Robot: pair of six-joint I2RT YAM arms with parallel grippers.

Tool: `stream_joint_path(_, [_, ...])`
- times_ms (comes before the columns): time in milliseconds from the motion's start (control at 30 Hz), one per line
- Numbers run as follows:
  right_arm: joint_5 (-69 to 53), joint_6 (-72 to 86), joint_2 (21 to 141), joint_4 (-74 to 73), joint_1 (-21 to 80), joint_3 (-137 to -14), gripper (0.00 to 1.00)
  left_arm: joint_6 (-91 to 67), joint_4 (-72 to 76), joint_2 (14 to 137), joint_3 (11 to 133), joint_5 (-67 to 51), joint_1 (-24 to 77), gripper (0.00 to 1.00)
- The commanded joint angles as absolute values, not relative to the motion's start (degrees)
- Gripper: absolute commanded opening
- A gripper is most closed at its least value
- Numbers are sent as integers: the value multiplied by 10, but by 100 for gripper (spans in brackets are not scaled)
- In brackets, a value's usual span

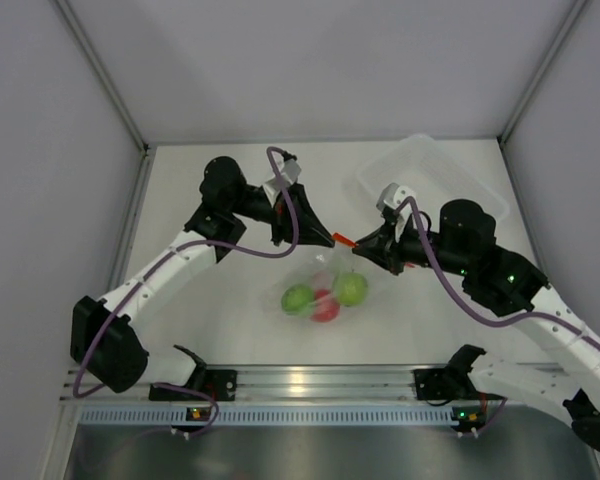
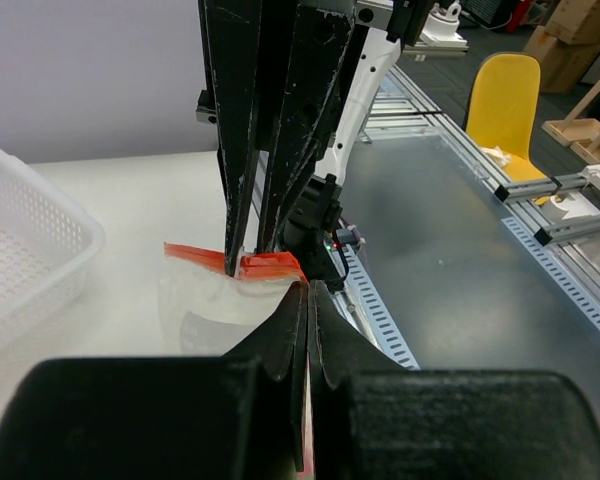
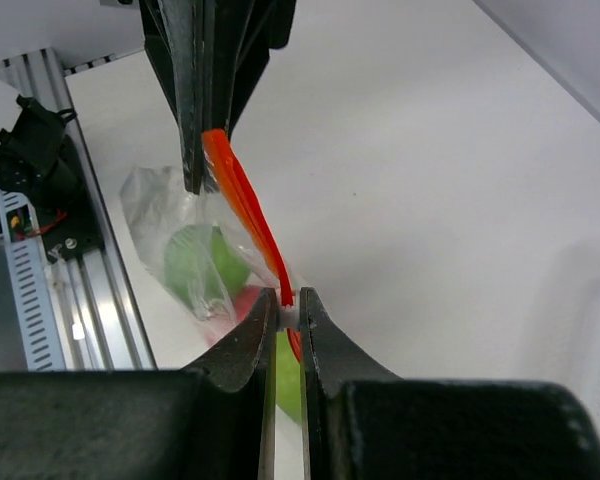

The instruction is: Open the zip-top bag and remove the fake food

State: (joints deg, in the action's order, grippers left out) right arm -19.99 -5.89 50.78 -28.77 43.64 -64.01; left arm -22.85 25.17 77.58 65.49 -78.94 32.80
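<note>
The clear zip-top bag [image 1: 323, 275] hangs by its mouth between both grippers over the table's middle, its red-orange zip strip [image 3: 242, 205] stretched between them. My left gripper [image 1: 330, 237] is shut on one end of the mouth; in the left wrist view its jaws [image 2: 308, 288] are pressed together by the strip [image 2: 270, 265]. My right gripper [image 1: 360, 247] is shut on the other end, with the strip pinched between its tips [image 3: 290, 297]. The fake food is inside the bag: two green balls [image 1: 297, 298] [image 1: 352, 290] and a red one [image 1: 325, 306].
A clear rigid tub [image 1: 430, 175] stands at the back right, just behind the right arm. White walls enclose the table on three sides. An aluminium rail [image 1: 310, 385] with both arm bases runs along the near edge.
</note>
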Motion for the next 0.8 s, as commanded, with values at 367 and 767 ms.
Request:
stream_joint_path(367, [-105,-105,493,-323,421,-621,0,-259,282,820,725,-827,209,0])
stream_joint_path(767, [-84,-79,484,-335,406,-597,0,-257,283,843,738,-764,152,0])
